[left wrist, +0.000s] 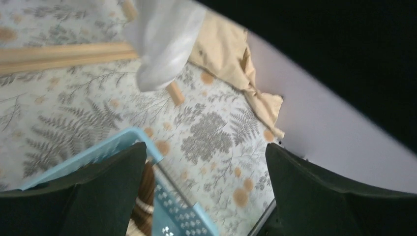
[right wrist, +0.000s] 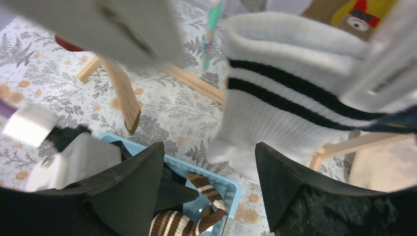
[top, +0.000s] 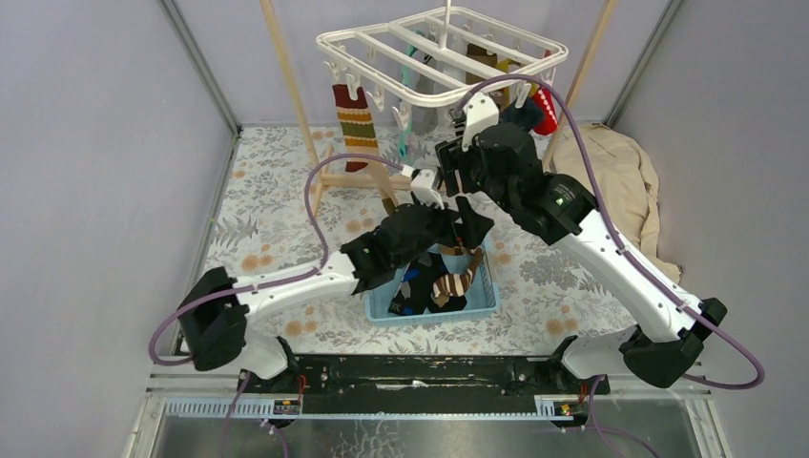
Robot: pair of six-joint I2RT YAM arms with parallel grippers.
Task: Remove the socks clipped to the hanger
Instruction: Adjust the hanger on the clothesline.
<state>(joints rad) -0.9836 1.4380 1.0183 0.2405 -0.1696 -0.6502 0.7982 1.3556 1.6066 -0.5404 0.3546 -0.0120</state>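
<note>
hanger (top: 441,43): white, hanging up high | socks (top: 355,126): some clipped under it | others: piled in blue basket (top: 434,316)

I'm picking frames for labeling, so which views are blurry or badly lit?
Top external: sharp, evenly lit. Left wrist: soft throughout, white shape smeared, upper right corner black. Right wrist: striped white sock up close is blurred; blue basket clearer.
</note>
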